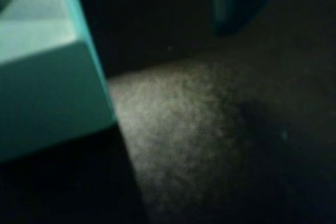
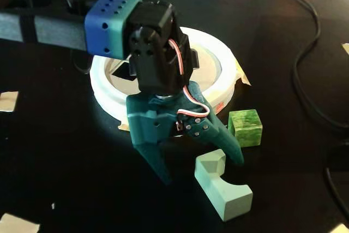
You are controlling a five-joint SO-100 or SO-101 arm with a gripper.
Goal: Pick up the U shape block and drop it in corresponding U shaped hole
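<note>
Matte black tabletop (image 2: 65, 156), dim room, glare near the white ring-shaped sorter base (image 2: 103, 94). Pale mint U-shaped block (image 2: 222, 186) lies flat on the table, just in front of the ring and beside a small glossy green cube (image 2: 245, 127). Teal two-finger gripper (image 2: 203, 171) has its fingers spread apart, one fingertip close by the block, holding nothing. Black cables (image 2: 305, 53) trail behind the ring. Wrist view: block (image 1: 47, 66) at left, blurred.

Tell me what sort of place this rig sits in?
Likely a hobbyist's desk: black tabletop, loose cables, a white round shape sorter, a pale green U block, and a green cube.
</note>
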